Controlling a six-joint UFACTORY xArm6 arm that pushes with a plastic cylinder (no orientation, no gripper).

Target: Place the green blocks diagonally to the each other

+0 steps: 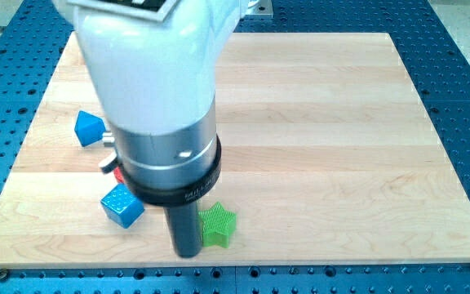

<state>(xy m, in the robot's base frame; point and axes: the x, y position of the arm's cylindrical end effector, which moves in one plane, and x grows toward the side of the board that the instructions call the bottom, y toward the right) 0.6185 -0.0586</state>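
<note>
Beside my tip — a ribbed green star.

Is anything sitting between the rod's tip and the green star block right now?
Nothing visible does. My tip sits right beside the green star block, on its left in the view. The blue cube lies further left, out of the way.

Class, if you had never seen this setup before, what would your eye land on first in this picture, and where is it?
The big white and silver arm fills the view's upper left, coming down over the wooden board. Its dark rod ends with my tip near the bottom edge, right beside a green star-shaped block on its right. Two blue blocks, one higher and one cube lower, sit left of the arm; a sliver of red peeks from behind it.
</note>
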